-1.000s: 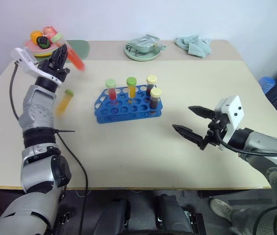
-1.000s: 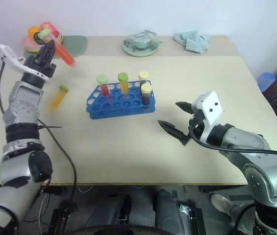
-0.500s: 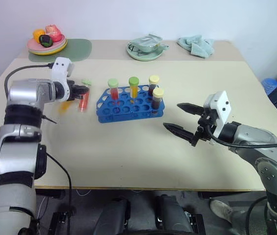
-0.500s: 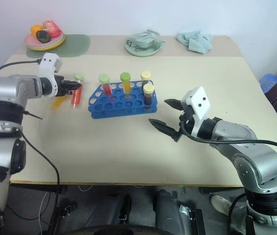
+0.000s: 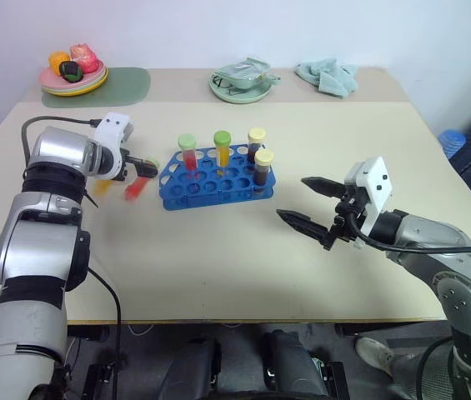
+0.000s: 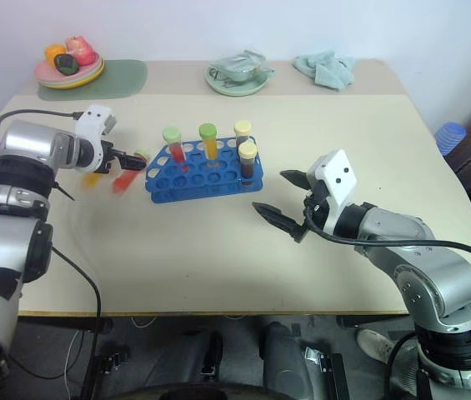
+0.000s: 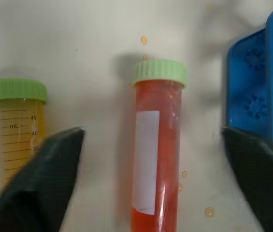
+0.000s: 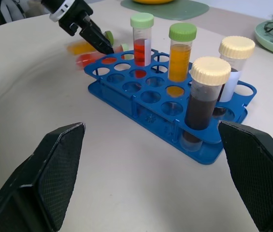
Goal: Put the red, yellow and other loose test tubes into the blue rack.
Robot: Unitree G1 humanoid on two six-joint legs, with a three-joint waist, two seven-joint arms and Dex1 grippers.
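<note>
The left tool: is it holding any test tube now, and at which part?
Nothing is held. The left tool is open, and the clear plastic tube of red liquid with green cap lies on the table between its fingers, released.

beige table (image 5: 218,242) with blue rack (image 5: 218,177), loose tubes (image 7: 156,145)

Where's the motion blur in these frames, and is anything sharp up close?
Both eye views: the red tube by the left claw smears; the blue rack stays crisp. Right wrist view: the same tube streaks. Left wrist view: red tube and yellow tube sharp, casting soft shadows.
</note>
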